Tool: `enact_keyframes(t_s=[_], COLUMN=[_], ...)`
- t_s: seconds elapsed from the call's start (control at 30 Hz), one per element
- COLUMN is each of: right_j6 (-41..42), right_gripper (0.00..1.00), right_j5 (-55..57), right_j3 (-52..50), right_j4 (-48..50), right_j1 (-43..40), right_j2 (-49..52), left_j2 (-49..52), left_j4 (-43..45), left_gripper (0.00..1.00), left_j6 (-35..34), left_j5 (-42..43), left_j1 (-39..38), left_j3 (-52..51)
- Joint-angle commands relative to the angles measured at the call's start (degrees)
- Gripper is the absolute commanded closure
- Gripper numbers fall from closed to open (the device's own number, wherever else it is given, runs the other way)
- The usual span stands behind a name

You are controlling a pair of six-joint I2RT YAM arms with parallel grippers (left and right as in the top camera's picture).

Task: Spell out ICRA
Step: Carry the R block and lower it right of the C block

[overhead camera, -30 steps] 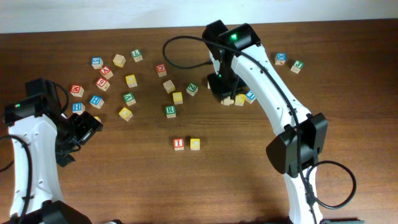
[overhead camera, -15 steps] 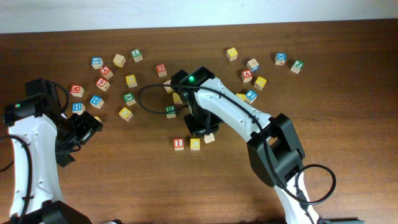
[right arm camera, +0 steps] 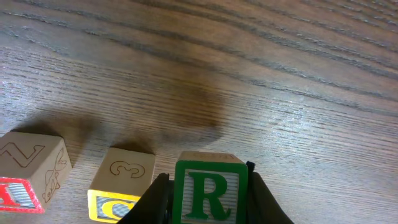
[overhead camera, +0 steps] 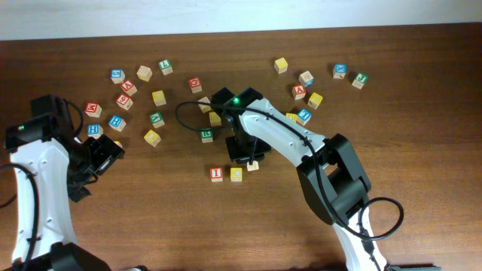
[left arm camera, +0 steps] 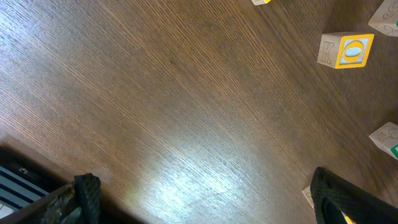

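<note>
A red I block [overhead camera: 217,174] and a yellow C block [overhead camera: 236,174] stand side by side at the table's centre. My right gripper [overhead camera: 248,158] is shut on a green R block [overhead camera: 254,165], held just right of the C block and a little behind the row. In the right wrist view the R block [right arm camera: 210,191] sits between my fingers [right arm camera: 208,177], with the C block [right arm camera: 122,183] and the I block [right arm camera: 28,177] to its left. I cannot tell whether the R block touches the table. My left gripper [overhead camera: 100,156] is open and empty at the left; it also shows in the left wrist view [left arm camera: 205,199].
Several loose letter blocks lie scattered at the back left [overhead camera: 124,102], around a green block [overhead camera: 207,134] near the centre, and at the back right [overhead camera: 305,94]. A yellow block with a blue oval [left arm camera: 346,51] shows in the left wrist view.
My right arm swung from the back-right cluster to the centre with the R block, then came down beside the C block. The left arm has not moved.
</note>
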Motion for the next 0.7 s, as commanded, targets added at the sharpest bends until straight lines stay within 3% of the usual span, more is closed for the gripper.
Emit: enact_keyframes(t_s=[0.0,0.23,0.5,0.57,0.67], right_j6=[0.57,-1.92,-4.37,-3.91,-2.49], right_gripper=[0.80,0.80,0.80,0.80,0.78], right_j5=[0.52,0.57,2.51,1.62,-2.08], right_j3=[-0.24,-0.24,-5.29,-11.26,-22.38], right_j4=[0.00,-5.18,-11.67,-7.30,7.17], right_j1=[-2.45,-7.69,-8.20,-8.17,-8.07], right_j2=[-0.50,-6.75,-25.16,-28.98,-30.86], left_j2=[-0.74,-0.74,-0.74,-0.74,-0.74], left_j4=[0.09,0.09,0.09,0.09,0.09], left_gripper=[0.01,0.01,0.01,0.01,0.01], left_j6=[0.70,0.70,0.70,0.70,0.70], left_j5=[0.02,0.02,0.02,0.02,0.02], left_j1=[0.13,0.13,0.11,0.11,0.11], left_j3=[0.46,0.46,0.46,0.46,0.46])
